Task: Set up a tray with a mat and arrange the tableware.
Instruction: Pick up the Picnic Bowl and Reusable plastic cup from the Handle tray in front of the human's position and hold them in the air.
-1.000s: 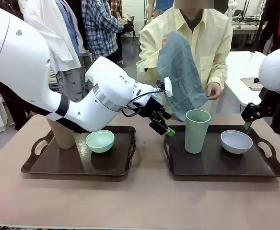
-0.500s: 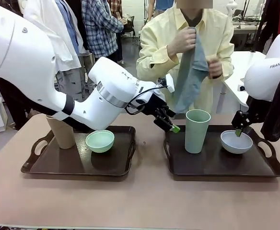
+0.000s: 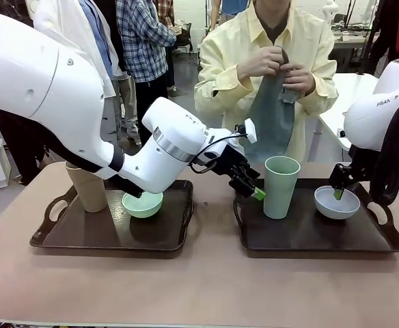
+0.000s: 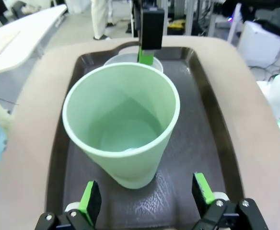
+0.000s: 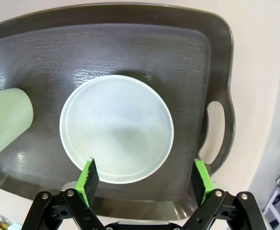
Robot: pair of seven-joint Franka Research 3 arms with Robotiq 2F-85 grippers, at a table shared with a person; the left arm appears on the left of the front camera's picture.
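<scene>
Two dark trays lie on the table. The left tray holds a tan cup and a mint green bowl. On the right tray stand a pale green cup and a pale greyish-white bowl. My left gripper is open, just left of the pale green cup, its pads not yet around the cup. My right gripper hangs open over the white bowl. The person holds a grey-blue mat up at chest height.
The person in a yellow shirt stands at the far edge, both hands on the cloth. The right tray's handle lies beside the bowl. Bare brown tabletop stretches in front of both trays.
My left gripper moved right and lower, up to the pale green cup. My right gripper came down and left over the white bowl. The person gathered the cloth in both hands.
</scene>
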